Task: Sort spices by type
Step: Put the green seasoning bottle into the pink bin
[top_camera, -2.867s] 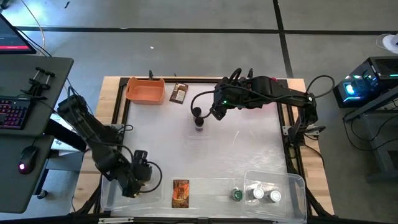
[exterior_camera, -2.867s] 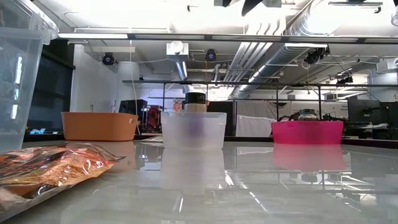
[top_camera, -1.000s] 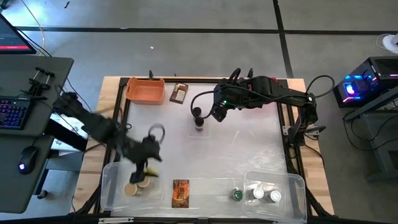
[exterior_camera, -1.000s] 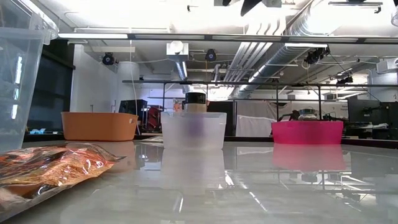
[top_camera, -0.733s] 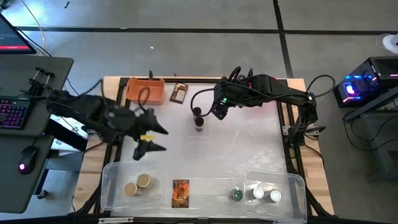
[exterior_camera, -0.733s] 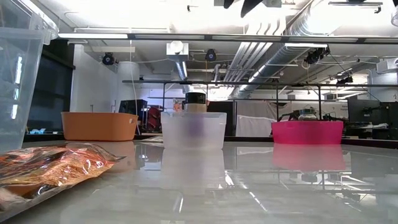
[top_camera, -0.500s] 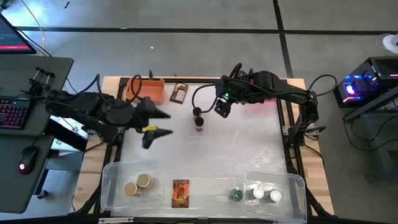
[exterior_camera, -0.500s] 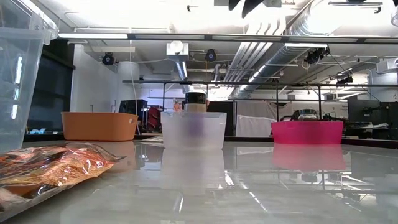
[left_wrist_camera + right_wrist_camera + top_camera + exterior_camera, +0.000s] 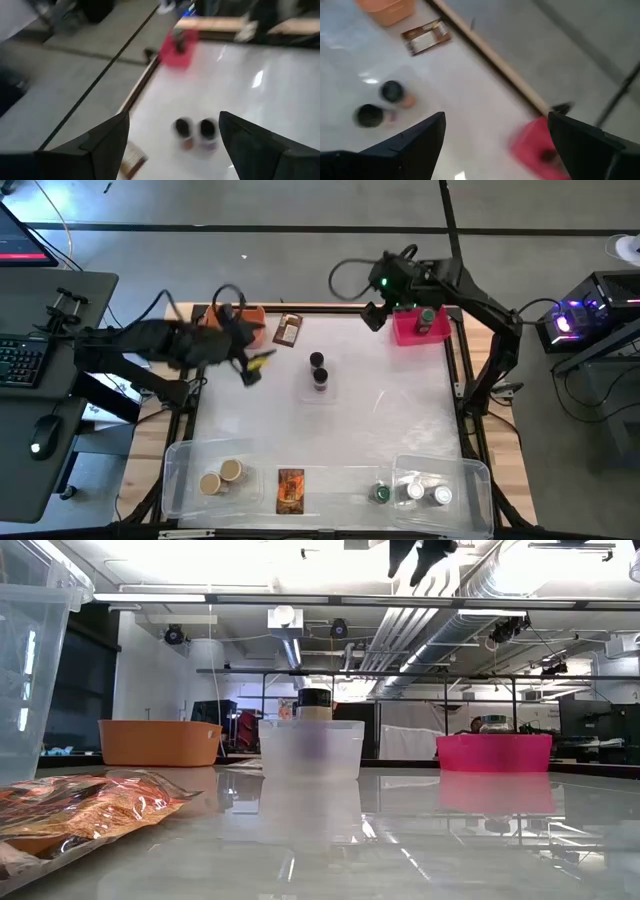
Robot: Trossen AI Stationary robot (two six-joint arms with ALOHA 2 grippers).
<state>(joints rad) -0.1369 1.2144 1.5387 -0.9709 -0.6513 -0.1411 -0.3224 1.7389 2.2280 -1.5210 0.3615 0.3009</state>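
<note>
High view: the left gripper (image 9: pixel 256 363) hangs over the upper left of the table (image 9: pixel 380 430), just beside the orange bin (image 9: pixel 232 323), its fingers spread apart and holding nothing; the right gripper (image 9: pixel 372 316) hangs near the top centre of the frame, just left of the pink bin (image 9: pixel 405 332), its fingers likewise wide apart and empty; a green-capped jar (image 9: pixel 428 317) stands inside that pink bin; two dark-capped jars (image 9: pixel 318 369) stand close together in the middle of the table, one of them inside a small clear tub (image 9: pixel 311 749), as the low view shows; a brown packet (image 9: pixel 288 330) lies flat at the upper edge, between the orange bin and the dark-capped jars; at the bottom of the frame two separate clear tubs hold two tan-capped jars (image 9: pixel 221 477) on the left and two white-capped jars (image 9: pixel 428 494) on the right; an orange packet (image 9: pixel 290 490) lies at lower centre, and another green-capped jar (image 9: pixel 381 494) stands just left of the white-capped pair.
</note>
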